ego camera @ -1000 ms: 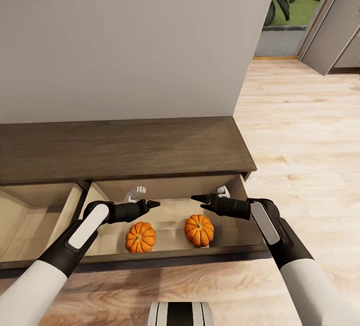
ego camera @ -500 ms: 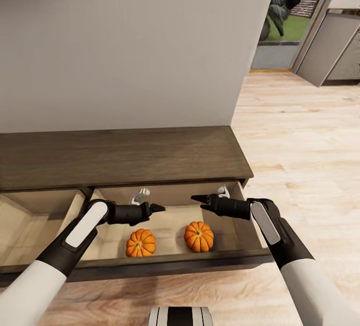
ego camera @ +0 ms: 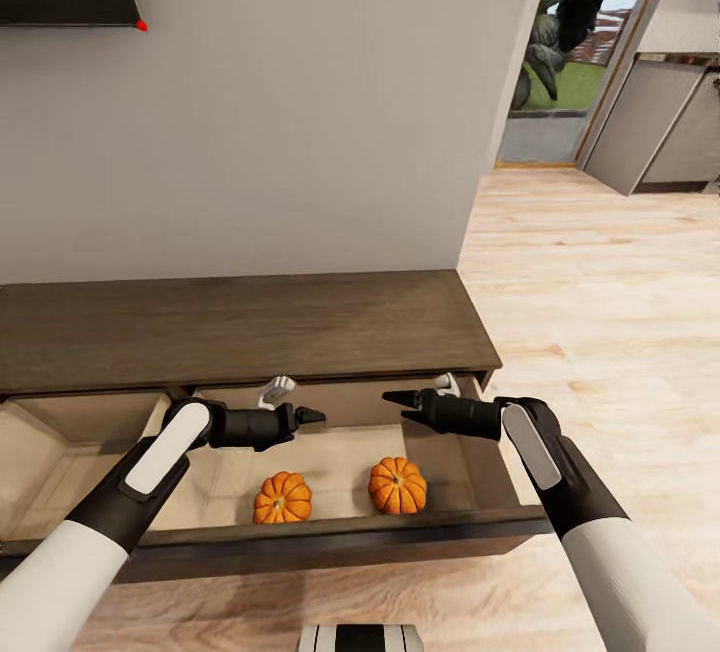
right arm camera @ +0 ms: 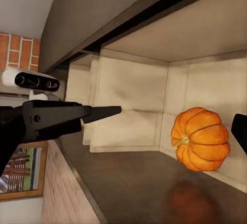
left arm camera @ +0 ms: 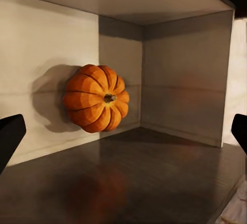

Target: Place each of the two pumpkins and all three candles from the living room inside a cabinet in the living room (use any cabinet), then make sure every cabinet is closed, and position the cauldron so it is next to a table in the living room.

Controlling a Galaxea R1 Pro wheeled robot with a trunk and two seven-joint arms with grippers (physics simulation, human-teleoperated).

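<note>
So both pumpkins, the left pumpkin (ego camera: 282, 498) and the right pumpkin (ego camera: 397, 485), already lie in the cabinet's (ego camera: 250, 327) open right drawer (ego camera: 330, 535). The left gripper (ego camera: 310, 417) and right gripper (ego camera: 398, 399) hover above them, empty, jaws apart. Left, by my judgement: the candles, shutting both drawers, the cauldron.

The open drawer (ego camera: 330, 532) has bare floor around 2 pumpkins (ego camera: 282, 498) (ego camera: 397, 485), in front of the cabinet top (ego camera: 240, 327).

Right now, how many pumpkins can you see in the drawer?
2. One pumpkin sits toward the left of the open drawer, below the left gripper; the other pumpkin sits to its right. Candles could be hidden elsewhere.
</note>
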